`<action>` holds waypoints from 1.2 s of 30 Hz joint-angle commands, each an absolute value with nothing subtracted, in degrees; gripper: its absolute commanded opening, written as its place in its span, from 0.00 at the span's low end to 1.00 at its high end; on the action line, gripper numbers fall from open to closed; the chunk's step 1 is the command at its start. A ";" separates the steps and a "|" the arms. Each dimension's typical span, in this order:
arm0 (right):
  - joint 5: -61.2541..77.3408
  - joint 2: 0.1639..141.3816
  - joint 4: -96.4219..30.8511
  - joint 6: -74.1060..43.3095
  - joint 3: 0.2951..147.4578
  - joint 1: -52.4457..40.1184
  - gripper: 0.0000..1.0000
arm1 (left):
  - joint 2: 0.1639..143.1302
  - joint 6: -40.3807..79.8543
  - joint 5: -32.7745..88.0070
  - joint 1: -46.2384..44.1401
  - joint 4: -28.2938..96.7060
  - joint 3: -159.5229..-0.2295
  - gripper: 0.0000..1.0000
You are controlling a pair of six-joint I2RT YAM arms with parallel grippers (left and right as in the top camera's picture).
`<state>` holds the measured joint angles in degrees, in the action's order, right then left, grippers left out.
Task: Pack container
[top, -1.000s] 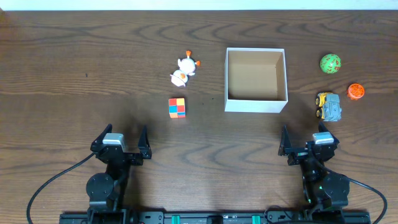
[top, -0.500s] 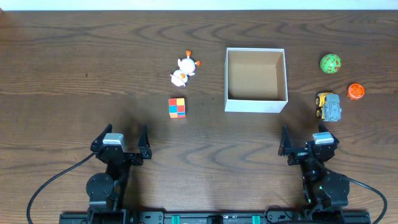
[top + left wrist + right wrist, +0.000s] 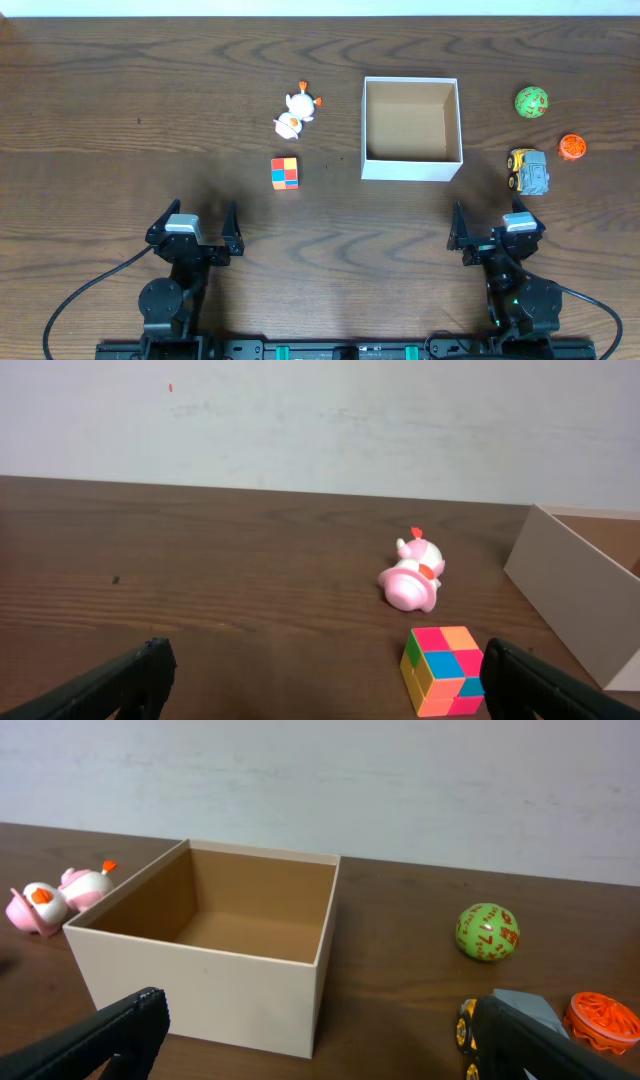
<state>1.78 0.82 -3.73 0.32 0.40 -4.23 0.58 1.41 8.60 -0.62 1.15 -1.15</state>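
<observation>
The container [image 3: 411,168] is a square white box with an empty brown inside, at the table's centre right; it also shows in the right wrist view [image 3: 215,990] and at the right edge of the left wrist view [image 3: 580,585]. A multicoloured cube [image 3: 285,173] [image 3: 444,670] and a pink-white duck toy [image 3: 296,111] [image 3: 412,575] lie left of it. A green ball [image 3: 532,102] [image 3: 487,932], a flat-topped round orange toy [image 3: 572,147] [image 3: 601,1020] and a yellow-grey toy truck [image 3: 528,172] [image 3: 505,1020] lie right of it. My left gripper [image 3: 192,228] [image 3: 325,680] and right gripper [image 3: 497,230] [image 3: 320,1040] are open and empty near the front edge.
A pale wall runs along the table's far edge [image 3: 320,420]. Bare dark wood lies between the grippers and the toys [image 3: 340,240].
</observation>
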 commanded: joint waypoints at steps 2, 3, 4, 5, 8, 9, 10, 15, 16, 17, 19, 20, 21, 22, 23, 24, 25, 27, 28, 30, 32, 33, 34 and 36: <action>2.42 0.32 -2.98 0.93 0.32 -3.55 0.99 | 0.23 0.64 9.21 -0.78 3.22 -0.23 0.98; 2.35 0.32 -3.01 0.97 0.32 -3.55 0.99 | 0.23 0.64 9.21 -0.78 3.22 -0.23 0.98; 1.08 0.32 -2.90 0.95 0.32 -3.55 0.99 | 0.23 0.64 9.21 -0.78 3.22 -0.23 0.98; 0.23 0.32 -2.55 0.89 0.32 -3.55 0.99 | 0.23 0.64 9.21 -0.78 3.22 -0.23 0.98; 6.15 0.32 1.72 -3.49 0.32 -3.60 0.99 | 0.23 0.64 9.21 -0.78 3.22 -0.23 0.98; 9.56 0.32 3.44 -3.77 0.32 -3.60 0.99 | 0.23 0.64 9.21 -0.78 3.22 -0.23 0.98; 11.99 0.32 5.02 -3.73 0.32 -3.60 0.99 | 0.23 0.64 9.21 -0.78 3.22 -0.23 0.98; 18.22 0.34 14.28 -1.45 1.10 -3.60 0.99 | 0.23 0.64 9.21 -0.78 3.22 -0.23 0.98; 18.17 0.38 15.55 -1.41 2.07 -3.60 0.99 | 0.23 0.64 9.21 -0.78 3.22 -0.23 0.98; 17.32 0.56 16.16 -0.67 3.36 -3.60 0.99 | 0.23 0.64 9.21 -0.78 3.22 -0.23 0.98; 14.46 1.65 15.77 1.89 6.74 -3.60 0.99 | 0.23 0.64 9.21 -0.78 3.22 -0.23 0.98; 12.91 2.66 15.40 3.33 8.54 -3.60 0.99 | 0.23 0.64 9.21 -0.78 3.22 -0.23 0.98; 11.27 4.40 14.85 4.95 10.83 -3.60 0.99 | 0.23 0.64 9.21 -0.78 3.22 -0.23 0.98; 9.85 6.79 13.52 6.63 13.67 -3.57 0.99 | 0.23 0.64 9.21 -0.78 3.22 -0.23 0.98; 8.78 9.37 11.33 7.57 16.58 -3.53 0.99 | 0.23 0.64 9.21 -0.78 3.22 -0.23 0.98; 7.44 13.61 7.03 8.03 21.30 -3.46 0.99 | 0.23 0.64 9.21 -0.78 3.22 -0.23 0.98; 6.70 17.32 3.07 8.01 25.26 -3.33 0.99 | 0.23 0.64 9.21 -0.78 3.22 -0.23 0.98; 5.96 26.79 -6.70 8.03 34.76 -2.94 0.99 | 0.23 0.64 9.21 -0.78 3.22 -0.23 0.98; 5.98 32.32 -11.90 8.16 40.03 -2.66 0.99 | 0.23 0.64 9.21 -0.78 3.22 -0.23 0.98; 6.24 42.37 -20.08 8.19 49.34 -2.35 0.99 | 0.23 0.64 9.21 -0.78 3.22 -0.23 0.98; 9.85 51.48 -28.16 8.19 58.11 -2.37 0.99 | 0.23 0.64 9.21 -0.78 3.22 -0.23 0.98; 12.12 54.68 -31.46 8.19 61.39 -2.37 0.99 | 0.23 0.64 9.21 -0.78 3.22 -0.23 0.98; 14.87 58.00 -34.79 8.21 64.75 -2.37 0.99 | 0.23 0.64 9.21 -0.78 3.22 -0.23 0.98; 17.17 63.20 -38.57 8.23 69.21 -2.37 0.99 | 0.23 0.64 9.21 -0.78 3.22 -0.23 0.98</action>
<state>11.60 58.30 -35.88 7.42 63.81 -2.79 0.58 1.41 8.58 -0.62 1.17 -1.17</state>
